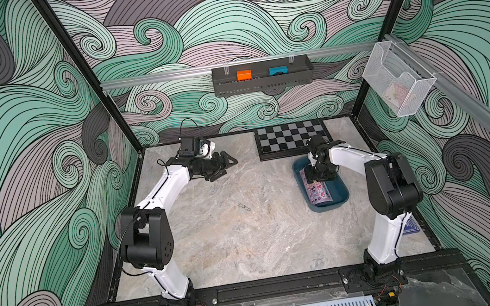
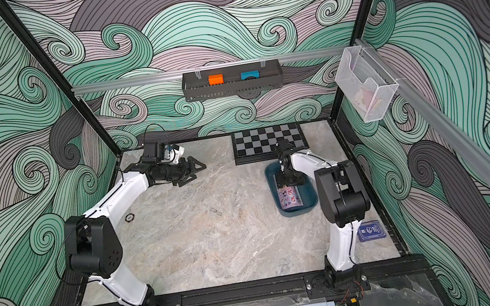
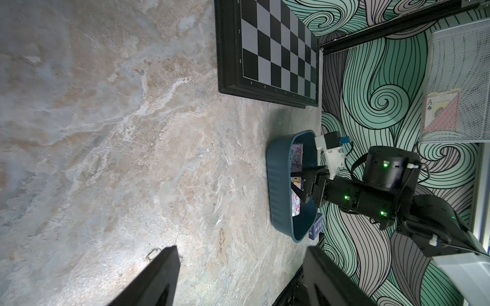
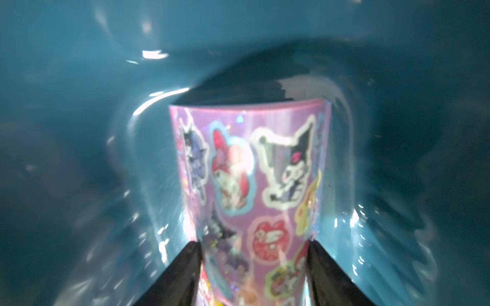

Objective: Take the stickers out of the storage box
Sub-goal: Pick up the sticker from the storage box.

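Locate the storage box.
In both top views the storage box sits on the table at right, just nearer than the chessboard, with the right gripper inside it.

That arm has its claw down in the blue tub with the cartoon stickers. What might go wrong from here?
1. The right gripper squeezes the stickers by their side edges and they are bowed; they may crease or spring free.
2. It looks like a stack, so some sheets might stay behind in the storage box.
3. Nothing steadies the box; the left gripper hangs open well away, so the box might shift.
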`<action>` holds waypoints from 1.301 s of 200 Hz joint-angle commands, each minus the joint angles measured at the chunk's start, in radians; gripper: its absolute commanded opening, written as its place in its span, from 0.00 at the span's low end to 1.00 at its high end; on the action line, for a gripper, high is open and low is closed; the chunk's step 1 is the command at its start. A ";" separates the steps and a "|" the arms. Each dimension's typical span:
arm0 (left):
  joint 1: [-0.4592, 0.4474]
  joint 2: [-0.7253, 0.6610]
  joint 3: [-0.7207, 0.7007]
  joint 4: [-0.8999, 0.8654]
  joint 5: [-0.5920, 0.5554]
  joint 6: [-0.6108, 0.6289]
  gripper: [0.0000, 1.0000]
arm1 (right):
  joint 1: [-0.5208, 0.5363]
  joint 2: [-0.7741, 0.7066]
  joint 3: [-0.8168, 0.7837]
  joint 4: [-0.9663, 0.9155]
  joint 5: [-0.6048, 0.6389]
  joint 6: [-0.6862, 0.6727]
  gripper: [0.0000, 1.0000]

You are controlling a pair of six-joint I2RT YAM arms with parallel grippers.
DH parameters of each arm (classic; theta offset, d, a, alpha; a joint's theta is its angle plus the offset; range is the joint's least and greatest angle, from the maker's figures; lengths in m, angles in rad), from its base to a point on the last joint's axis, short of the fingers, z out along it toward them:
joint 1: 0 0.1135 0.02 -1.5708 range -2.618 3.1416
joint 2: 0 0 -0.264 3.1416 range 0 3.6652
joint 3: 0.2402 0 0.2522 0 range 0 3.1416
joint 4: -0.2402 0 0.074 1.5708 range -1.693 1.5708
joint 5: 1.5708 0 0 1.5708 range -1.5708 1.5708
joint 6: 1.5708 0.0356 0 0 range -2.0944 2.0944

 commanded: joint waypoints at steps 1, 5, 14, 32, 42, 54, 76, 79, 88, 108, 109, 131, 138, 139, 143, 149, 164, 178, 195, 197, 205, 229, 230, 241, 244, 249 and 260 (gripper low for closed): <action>0.002 0.006 0.015 -0.013 0.025 0.018 0.78 | -0.013 -0.056 -0.008 -0.029 -0.026 -0.003 0.59; 0.002 0.007 0.015 -0.012 0.026 0.019 0.78 | -0.014 -0.062 -0.009 -0.029 -0.028 -0.003 0.59; 0.003 0.007 0.015 -0.013 0.026 0.019 0.78 | -0.017 -0.073 -0.015 -0.029 -0.028 0.000 0.59; 0.002 0.008 0.015 -0.012 0.026 0.018 0.78 | -0.023 -0.088 -0.021 -0.030 -0.042 0.000 0.54; 0.002 0.010 0.015 -0.012 0.026 0.019 0.78 | -0.026 -0.093 -0.021 -0.029 -0.048 0.000 0.53; 0.002 0.013 0.014 -0.012 0.027 0.019 0.78 | -0.032 -0.095 -0.020 -0.031 -0.063 -0.001 0.49; 0.001 0.012 0.017 -0.012 0.031 0.019 0.78 | -0.037 -0.102 -0.016 -0.031 -0.081 -0.001 0.41; 0.003 0.011 0.017 -0.013 0.031 0.019 0.78 | -0.038 -0.104 -0.016 -0.030 -0.084 -0.001 0.40; 0.002 0.010 0.016 -0.012 0.032 0.020 0.77 | -0.039 -0.106 -0.016 -0.031 -0.093 -0.001 0.39; 0.002 0.014 0.016 -0.011 0.042 0.022 0.76 | -0.043 -0.113 -0.007 -0.050 -0.116 -0.005 0.38; 0.002 0.015 0.017 -0.010 0.043 0.022 0.76 | -0.043 -0.113 -0.005 -0.052 -0.117 -0.006 0.38; 0.001 0.010 0.014 0.004 0.077 0.033 0.75 | -0.045 -0.143 0.011 -0.095 -0.121 -0.012 0.37; 0.001 0.007 0.007 0.021 0.096 0.036 0.75 | -0.045 -0.162 0.011 -0.102 -0.120 -0.013 0.37; 0.001 0.006 0.007 0.024 0.098 0.036 0.75 | -0.045 -0.165 0.011 -0.103 -0.121 -0.013 0.37; 0.002 0.003 0.002 0.035 0.108 0.037 0.75 | -0.045 -0.177 0.010 -0.107 -0.121 -0.013 0.37; 0.001 -0.001 -0.003 0.051 0.124 0.035 0.75 | -0.045 -0.194 0.011 -0.112 -0.121 -0.012 0.37; 0.000 -0.008 -0.013 0.091 0.168 0.026 0.74 | -0.045 -0.235 0.018 -0.127 -0.141 -0.008 0.37; -0.004 -0.013 -0.020 0.129 0.209 0.011 0.72 | -0.045 -0.270 0.032 -0.141 -0.173 0.003 0.37; -0.023 -0.017 -0.024 0.174 0.242 -0.001 0.70 | -0.048 -0.308 0.045 -0.144 -0.231 0.025 0.37; -0.025 -0.017 -0.024 0.178 0.246 -0.002 0.69 | -0.048 -0.311 0.047 -0.145 -0.236 0.032 0.37; -0.043 -0.017 -0.019 0.193 0.255 -0.002 0.69 | -0.048 -0.326 0.055 -0.143 -0.262 0.058 0.37; -0.117 0.008 0.028 0.208 0.317 0.021 0.67 | -0.044 -0.349 0.065 -0.120 -0.401 0.134 0.38; -0.121 0.010 0.030 0.210 0.319 0.022 0.67 | -0.044 -0.350 0.064 -0.118 -0.409 0.137 0.38; -0.161 0.030 0.057 0.211 0.354 0.041 0.66 | -0.039 -0.366 0.048 -0.082 -0.465 0.162 0.38; -0.172 0.036 0.065 0.210 0.361 0.048 0.66 | -0.038 -0.372 0.041 -0.074 -0.478 0.168 0.38; -0.188 0.045 0.075 0.208 0.370 0.057 0.66 | -0.037 -0.381 0.031 -0.059 -0.495 0.176 0.38; -0.220 0.069 0.100 0.196 0.373 0.073 0.66 | -0.036 -0.401 0.008 -0.032 -0.522 0.193 0.39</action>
